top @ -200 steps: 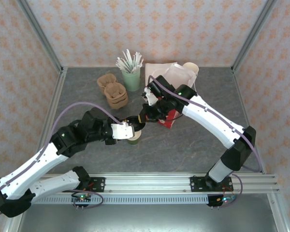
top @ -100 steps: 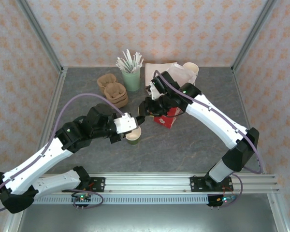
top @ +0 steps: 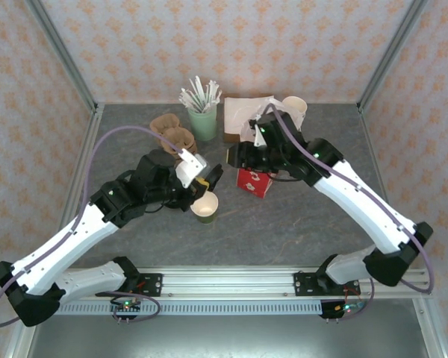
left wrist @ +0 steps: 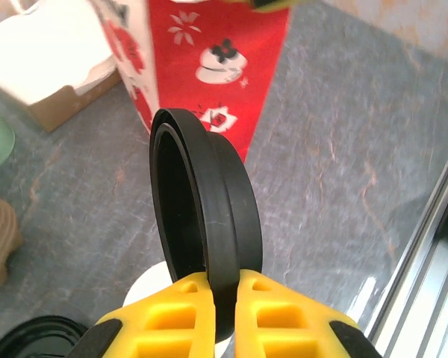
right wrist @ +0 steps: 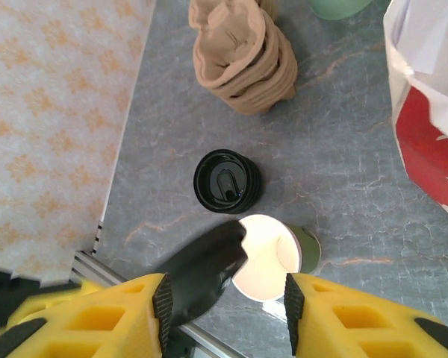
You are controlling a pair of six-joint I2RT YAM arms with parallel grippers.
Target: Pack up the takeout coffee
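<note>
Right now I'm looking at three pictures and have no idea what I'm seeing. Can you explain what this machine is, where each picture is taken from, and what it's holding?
These are two white robot arms bolted at the near edge of a grey table. Each ends in a two-fingered claw. One picture looks down from above. The other two come from small cameras on the wrists, so the yellow fingers you see there belong to the arms. The left claw pinches a black lid by its rim, close to an open paper cup. The right claw is open and holds nothing. Also on the table are a red printed bag, a green cup of white sticks and a stack of brown cardboard trays.
</note>
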